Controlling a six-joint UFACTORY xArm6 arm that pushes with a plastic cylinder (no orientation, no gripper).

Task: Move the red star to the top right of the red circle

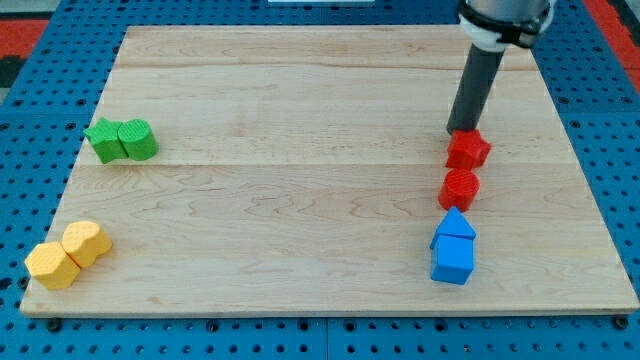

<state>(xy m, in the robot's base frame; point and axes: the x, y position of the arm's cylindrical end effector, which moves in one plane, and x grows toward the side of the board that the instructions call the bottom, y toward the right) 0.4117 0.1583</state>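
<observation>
The red star (468, 150) lies at the view's right side of the wooden board (300, 200). The red circle (460, 188) sits just below it, touching or almost touching it. The star stands directly above the circle, slightly to the right. My tip (461, 131) is at the star's upper left edge, touching or nearly touching it. The dark rod rises from there toward the view's top.
Two blue blocks (453, 246) sit together just below the red circle. A green star (103, 139) and a green round block (139, 140) sit side by side at the left. Two yellow blocks (68, 254) lie at the bottom left corner.
</observation>
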